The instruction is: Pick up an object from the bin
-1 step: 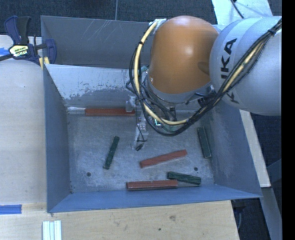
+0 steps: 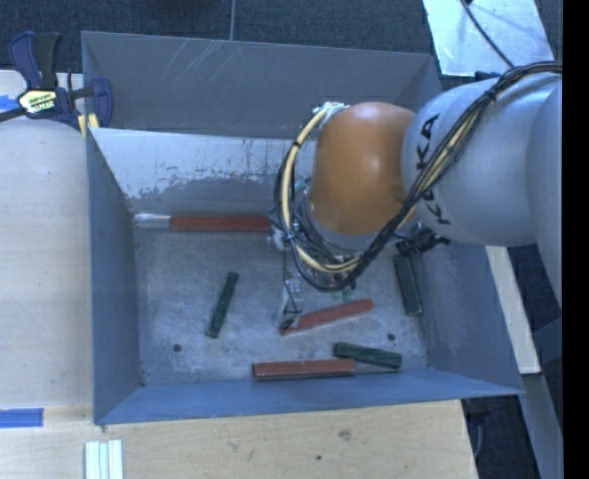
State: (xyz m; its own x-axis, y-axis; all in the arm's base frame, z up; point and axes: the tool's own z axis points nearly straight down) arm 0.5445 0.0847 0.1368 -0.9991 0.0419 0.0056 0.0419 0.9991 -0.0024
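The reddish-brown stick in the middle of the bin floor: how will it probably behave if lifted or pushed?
The reddish-brown stick looks straight and even, so it is probably stiff, not floppy. It is long and thin, so gripped near one end it may tilt down. It lies flat on the bin floor, so a push would likely slide it.

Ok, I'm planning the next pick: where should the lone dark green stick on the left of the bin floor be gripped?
Probably at mid-length, from straight above, closing across the narrow width of the dark green stick. It lies flat and tilted, with bare floor along both long sides.
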